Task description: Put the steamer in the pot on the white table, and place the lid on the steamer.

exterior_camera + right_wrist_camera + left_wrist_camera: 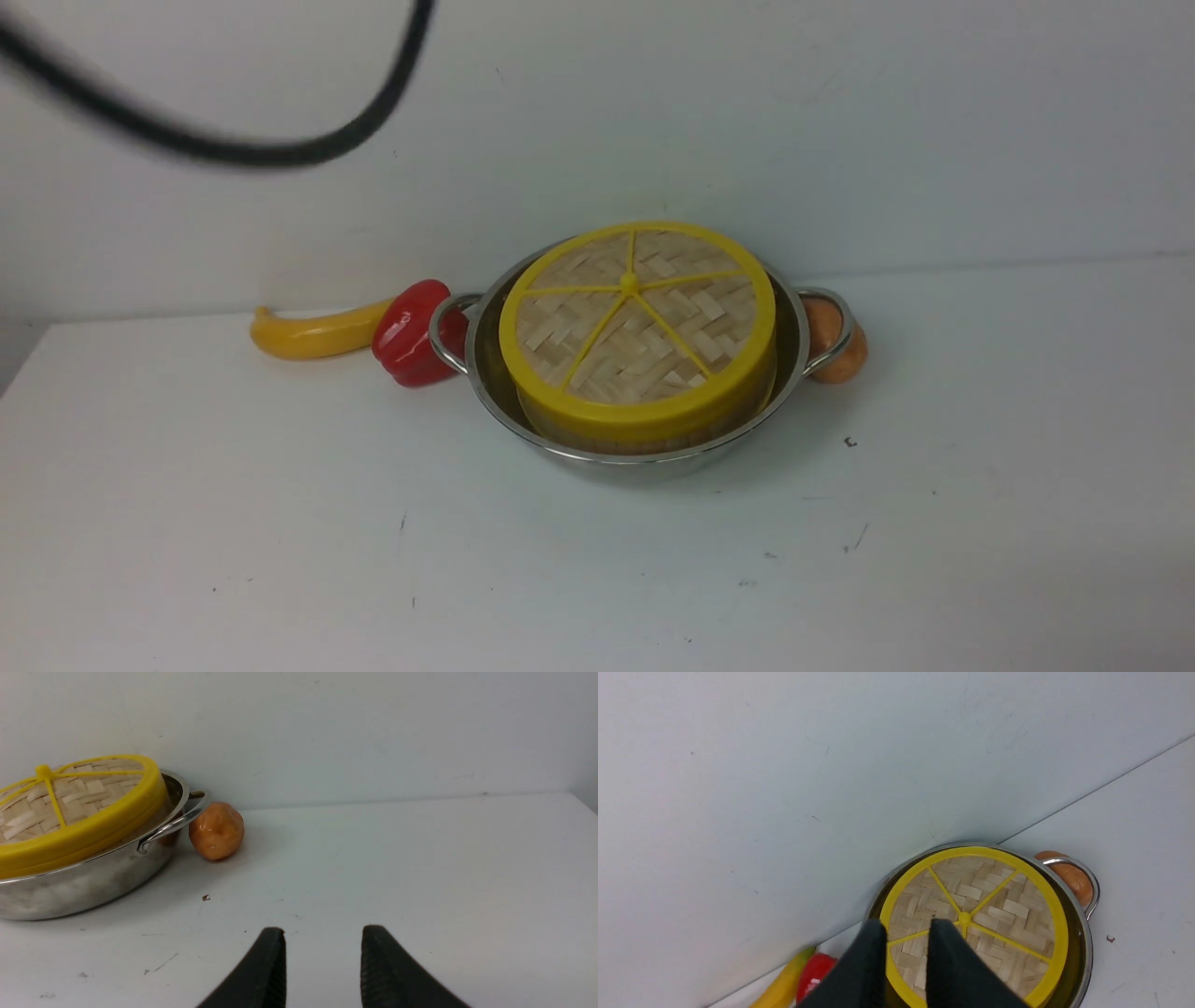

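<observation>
The pot stands on the white table near the back wall. The steamer sits inside it, only a strip of its wall showing. The lid lies on the steamer, slightly tilted. Neither gripper appears in the front view. In the left wrist view my left gripper hovers above the lid and pot, fingers drawn together, holding nothing. My right gripper is open and empty, low over the table to the right of the pot and lid.
A red pepper lies against the pot's left handle, with a yellow banana to the left of the pepper. An orange round fruit touches the right handle. The wall rises just behind the pot. A black cable hangs across the upper left.
</observation>
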